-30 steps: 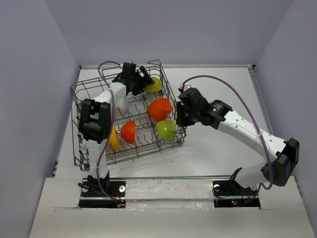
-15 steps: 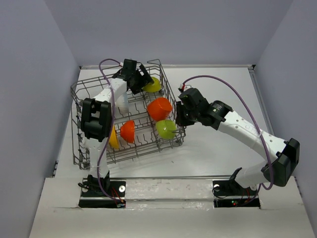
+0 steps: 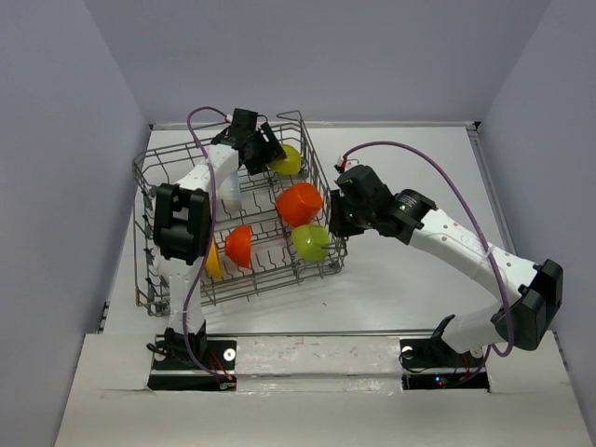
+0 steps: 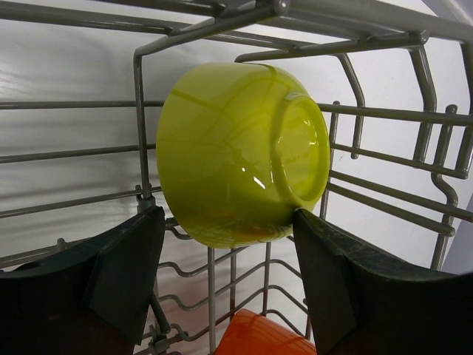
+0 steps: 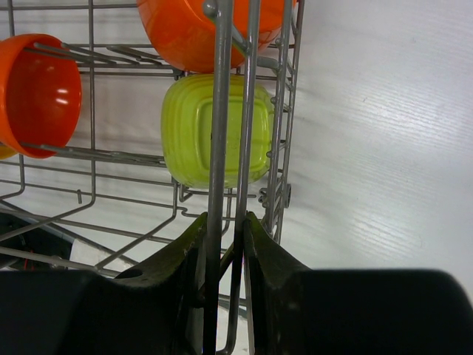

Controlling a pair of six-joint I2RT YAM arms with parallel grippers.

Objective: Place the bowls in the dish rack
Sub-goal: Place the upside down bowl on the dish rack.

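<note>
White table top between pale lilac walls as the setting, with a large rectangular grey metal wire dish rack on its left half. Loaded so far with a squarish lime green plastic bowl, a big red-orange bowl, a smaller red-orange bowl, an orange-yellow bowl and a white bowl.

At the far right corner of the rack, just in front of the left gripper: a round glossy yellow-green plastic bowl. Lying on its side straight ahead of this gripper, foot ring turned to the right and toward the wrist camera, mouth turned away to the left, so with its axis roughly across the jaws. Leaning against upright wires of the rack. Flanked low down by both dark fingers, jaws wide, with the right finger touching or almost touching it and the left finger just beside its rim. Cannot tell for sure about squeezing; looks like no real grip.

Judged as the deciding point for the next move: pulling straight back along the fingers, so as not to drag this bowl off its wires. Left arm clearly the nearer one.

Right gripper narrow, clamped on two top rim wires of the rack's right wall, probably to steady it.

No brand, label or writing readable anywhere.
</note>
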